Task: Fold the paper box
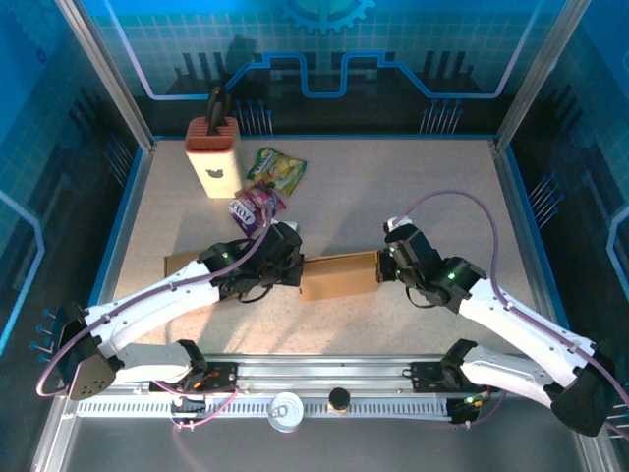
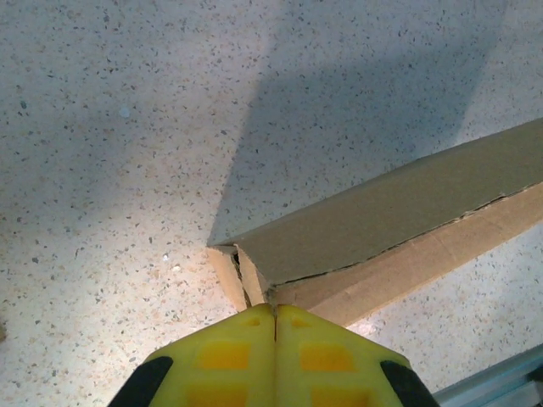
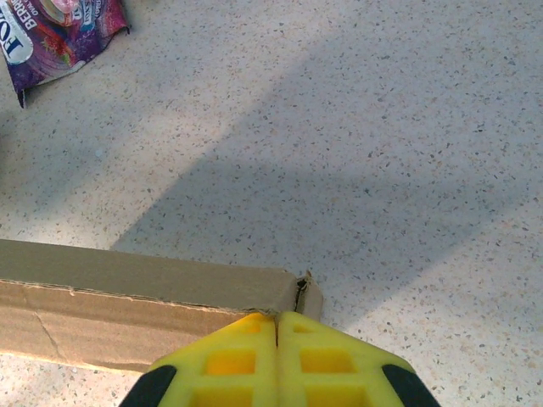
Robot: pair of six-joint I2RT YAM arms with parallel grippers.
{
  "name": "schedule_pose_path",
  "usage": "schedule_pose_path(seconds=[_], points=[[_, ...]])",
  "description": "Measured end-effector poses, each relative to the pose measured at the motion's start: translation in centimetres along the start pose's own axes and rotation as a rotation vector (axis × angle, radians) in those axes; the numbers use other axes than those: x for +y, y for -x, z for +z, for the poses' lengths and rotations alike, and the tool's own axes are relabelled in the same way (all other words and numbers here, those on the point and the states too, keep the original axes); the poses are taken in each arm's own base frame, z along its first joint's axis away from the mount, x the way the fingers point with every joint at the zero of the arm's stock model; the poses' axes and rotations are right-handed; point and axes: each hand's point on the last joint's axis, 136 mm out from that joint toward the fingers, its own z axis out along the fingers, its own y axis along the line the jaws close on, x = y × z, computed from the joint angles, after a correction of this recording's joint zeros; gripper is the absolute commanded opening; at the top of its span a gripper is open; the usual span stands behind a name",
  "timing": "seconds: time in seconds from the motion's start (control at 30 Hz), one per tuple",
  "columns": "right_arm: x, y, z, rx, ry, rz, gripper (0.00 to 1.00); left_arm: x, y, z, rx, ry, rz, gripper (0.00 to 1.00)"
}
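Note:
The paper box (image 1: 339, 275) is a folded-up brown cardboard piece held above the middle of the table, with a separate piece of cardboard lying to the left under the left arm. My left gripper (image 1: 293, 264) is shut, and its yellow tips (image 2: 274, 307) press against a raised folded corner of the box (image 2: 382, 212). At the box's right end my right gripper (image 1: 383, 264) is shut too. Its tips (image 3: 277, 315) touch the corner where a side wall of the box (image 3: 127, 297) stands up. Both pairs of fingers pinch the thin cardboard.
A cream block with a black handle (image 1: 213, 157) stands at the back left. Beside it lie a green snack bag (image 1: 277, 169) and a purple packet (image 1: 256, 206), also seen from the right wrist (image 3: 59, 34). A metal rail (image 1: 324, 374) runs along the near edge.

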Motion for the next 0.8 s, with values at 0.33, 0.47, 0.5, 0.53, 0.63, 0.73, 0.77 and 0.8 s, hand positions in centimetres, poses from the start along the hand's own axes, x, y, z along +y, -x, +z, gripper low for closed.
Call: schedule_pose_path(seconds=[0.33,0.47,0.5,0.53,0.63,0.73,0.77,0.8], points=[[-0.27,0.03,0.01,-0.004,-0.016,-0.002,0.0,-0.16,0.26,0.13,-0.017,-0.012,-0.019,0.0],[-0.27,0.03,0.01,-0.004,-0.016,-0.002,0.0,-0.16,0.21,-0.07,-0.009,-0.014,-0.02,0.0],[-0.27,0.03,0.01,-0.004,-0.016,-0.002,0.0,-0.19,0.23,-0.11,-0.007,-0.016,-0.023,0.0],[-0.26,0.03,0.01,-0.003,-0.015,-0.002,0.0,-0.22,0.22,-0.12,-0.003,-0.021,-0.025,0.0],[-0.22,0.01,0.01,-0.002,-0.013,-0.002,0.0,-0.22,0.14,-0.09,0.009,-0.03,-0.038,0.0],[-0.16,-0.02,0.02,-0.001,-0.009,-0.003,0.0,-0.2,0.17,-0.06,0.02,-0.042,-0.054,0.0],[-0.15,-0.02,0.02,0.001,-0.007,-0.002,0.0,-0.13,0.23,-0.04,0.023,-0.044,-0.063,0.0],[-0.1,-0.04,0.02,0.002,-0.004,-0.004,0.0,-0.09,0.28,-0.04,0.025,-0.047,-0.07,0.0]])
